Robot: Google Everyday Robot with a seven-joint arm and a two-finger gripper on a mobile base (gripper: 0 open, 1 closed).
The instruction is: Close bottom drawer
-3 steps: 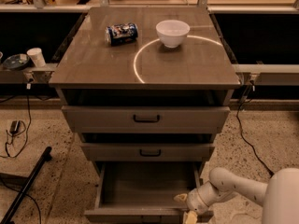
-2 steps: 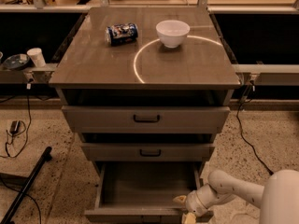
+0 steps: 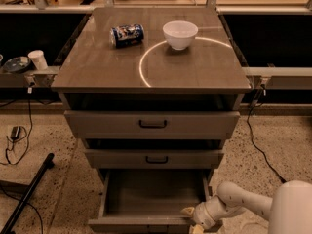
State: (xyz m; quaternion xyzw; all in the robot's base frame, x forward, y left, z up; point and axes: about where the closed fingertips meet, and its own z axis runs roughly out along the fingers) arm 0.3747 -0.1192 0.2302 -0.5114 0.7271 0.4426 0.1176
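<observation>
The bottom drawer [image 3: 151,194] of the grey-brown cabinet is pulled out, showing a plain grey, empty interior. Its front panel [image 3: 141,224] runs along the lower edge of the view; its handle is out of view. My gripper [image 3: 192,219] sits at the drawer's front right corner, against the front panel, with the white arm [image 3: 243,201] coming in from the lower right. The top drawer [image 3: 152,125] and the middle drawer [image 3: 155,158] above stand slightly out, each with a black bar handle.
On the cabinet top [image 3: 97,67] lie a blue can [image 3: 126,34] on its side and a white bowl [image 3: 180,34]. A black pole [image 3: 27,196] slants across the floor at left. Cables [image 3: 258,140] run along both sides. A white cup [image 3: 37,60] stands on the left shelf.
The gripper and arm hold nearly the same place at the drawer's front right corner. The drawer's opening looks unchanged.
</observation>
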